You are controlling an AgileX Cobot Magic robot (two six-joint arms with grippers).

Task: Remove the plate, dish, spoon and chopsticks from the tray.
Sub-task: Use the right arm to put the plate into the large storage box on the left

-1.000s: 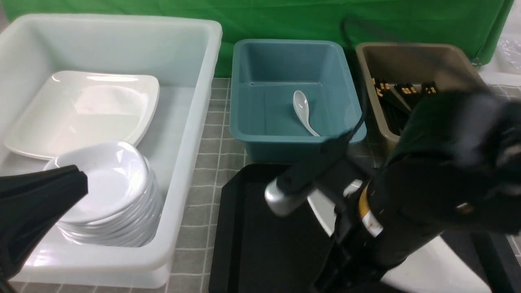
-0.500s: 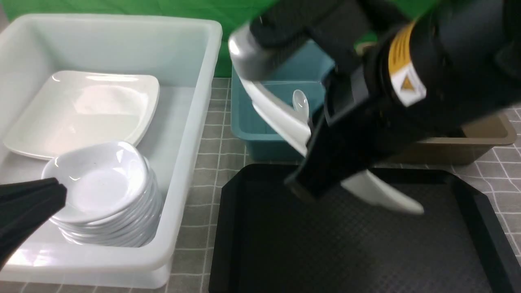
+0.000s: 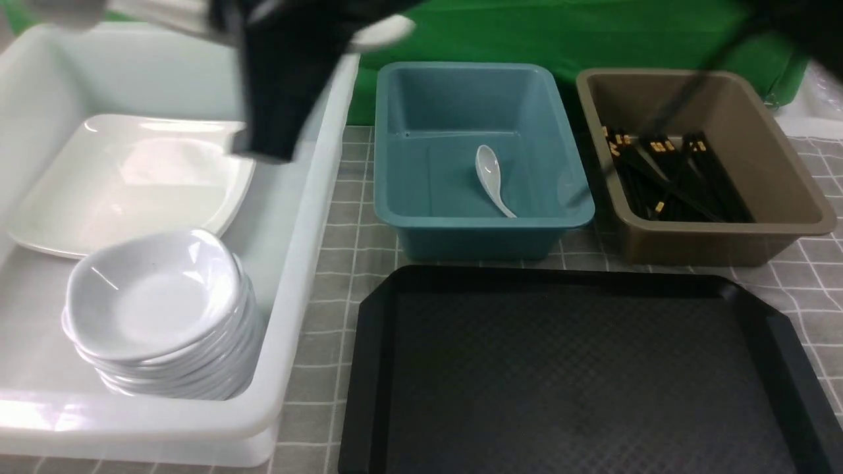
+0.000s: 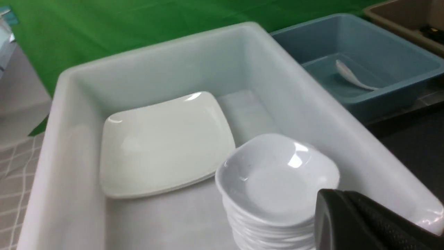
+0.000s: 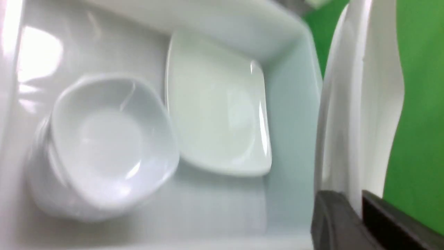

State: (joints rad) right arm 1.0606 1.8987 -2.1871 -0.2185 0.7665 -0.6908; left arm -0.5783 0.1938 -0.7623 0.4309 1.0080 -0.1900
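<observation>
My right gripper (image 3: 273, 85) is shut on the edge of the white square plate (image 3: 385, 29) and holds it on edge, high above the white tub (image 3: 309, 217). In the right wrist view the plate (image 5: 364, 104) stands between the fingers (image 5: 331, 218). The black tray (image 3: 573, 368) is bare. The spoon (image 3: 492, 179) lies in the teal tub (image 3: 563, 217). The chopsticks (image 3: 672, 178) lie in the brown tub (image 3: 810, 217). My left gripper (image 4: 327, 205) shows only in its wrist view, shut and empty, well above and short of the stack of small dishes (image 4: 277, 177).
Another large white plate (image 3: 132, 178) lies flat in the back of the white tub, with the stack of small dishes (image 3: 158, 303) in front of it. A green cloth hangs behind the tubs. The table has a grey checked cover (image 3: 342, 237).
My right arm has lifted the plate off the tray and swung it up and left over the white tub. My left gripper has drawn back out of the front view.
</observation>
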